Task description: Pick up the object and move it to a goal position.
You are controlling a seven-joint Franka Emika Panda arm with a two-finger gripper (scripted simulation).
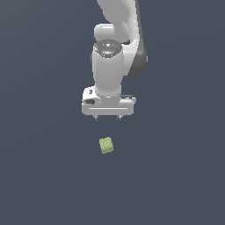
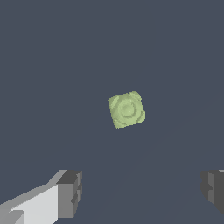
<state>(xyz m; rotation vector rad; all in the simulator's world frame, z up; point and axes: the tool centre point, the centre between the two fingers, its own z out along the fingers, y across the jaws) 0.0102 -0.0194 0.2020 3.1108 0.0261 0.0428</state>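
Dark slate-blue ground fills both views, a plain flat surface (image 1: 39, 176) with no edge in sight. On it lies the object (image 1: 106, 145), a small pale yellow-green lumpy block with rounded bumps and a ringed face turned up, sitting skewed rather than square to the frame. The white arm (image 1: 110, 66) reaches down from the top of the exterior view, and its pincer (image 1: 107, 117) hangs near the object without touching it; the block shows just past the fingertips, though how high the pincer sits over the surface is hard to judge from this angle. In the wrist view the two dark grey fingers (image 2: 70, 192) stand wide apart with nothing between them, and the object (image 2: 126, 110) lies clear of both, far narrower than that gap.
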